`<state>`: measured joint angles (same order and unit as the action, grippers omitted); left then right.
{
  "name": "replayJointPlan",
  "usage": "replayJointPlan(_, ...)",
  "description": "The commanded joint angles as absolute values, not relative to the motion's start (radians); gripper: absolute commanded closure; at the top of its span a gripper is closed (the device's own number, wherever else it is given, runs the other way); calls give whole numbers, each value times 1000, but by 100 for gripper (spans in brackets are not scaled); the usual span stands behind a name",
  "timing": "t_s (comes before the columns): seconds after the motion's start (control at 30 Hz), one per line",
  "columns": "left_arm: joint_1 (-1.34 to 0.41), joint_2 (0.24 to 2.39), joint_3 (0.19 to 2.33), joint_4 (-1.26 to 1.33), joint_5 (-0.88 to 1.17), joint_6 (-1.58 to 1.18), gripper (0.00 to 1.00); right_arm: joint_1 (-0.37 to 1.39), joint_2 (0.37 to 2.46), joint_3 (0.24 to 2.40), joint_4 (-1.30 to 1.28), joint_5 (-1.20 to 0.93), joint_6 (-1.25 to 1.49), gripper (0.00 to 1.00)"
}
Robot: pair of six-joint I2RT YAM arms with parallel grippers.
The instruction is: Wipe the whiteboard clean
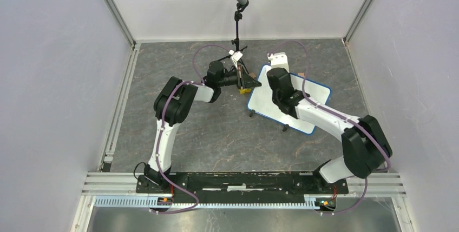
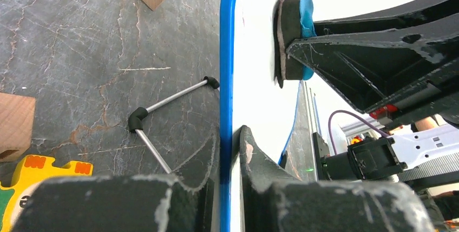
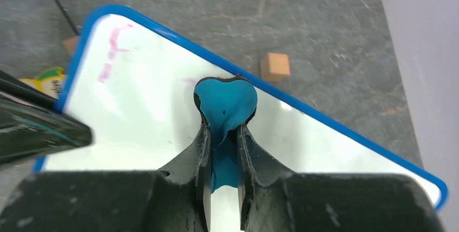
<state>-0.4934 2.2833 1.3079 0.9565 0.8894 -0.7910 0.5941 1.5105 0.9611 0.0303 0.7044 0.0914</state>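
Here, the whiteboard [image 1: 263,100] sits toward the middle of the grey table [image 1: 216,140], a little right of centre and turned at an angle, its blue rim running all round. The left gripper [image 2: 228,137] reaches in from the left, and its two fingers are clamped together on the board's left rim, one finger on each side of the blue edge. The right gripper [image 3: 223,132] comes from the near right, pinched tight on a blue-and-black eraser [image 3: 225,101], whose dark pad is pressed flat against the white face near the far edge. Faint pink smears [image 3: 116,40] show on the board's left part, beside the rim. A small wooden block [image 3: 275,65] lies on the table just past the far rim. A yellow puzzle piece [image 2: 39,170] lies left of the board, beside the left gripper. A microphone stand [image 1: 236,26] rises at the far middle.
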Motion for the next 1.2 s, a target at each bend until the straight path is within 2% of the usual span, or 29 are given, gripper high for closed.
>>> replayJointPlan(0.0,-497,2269,1278,879,779,-690,98,564,1441,868,2,793,102,84)
replayJointPlan(0.2,-496,2264,1272,872,774,-680,98,579,1463,905,-11,748,104,84)
replayJointPlan(0.4,-496,2261,1270,858,770,-666,98,661,1615,1098,-17,738,96,84)
replayJointPlan(0.67,-494,2251,1266,828,758,-638,98,646,1726,1254,-20,715,97,84)
replayJointPlan(1.17,-495,2240,1244,841,759,-642,98,510,1421,883,-66,722,140,84)
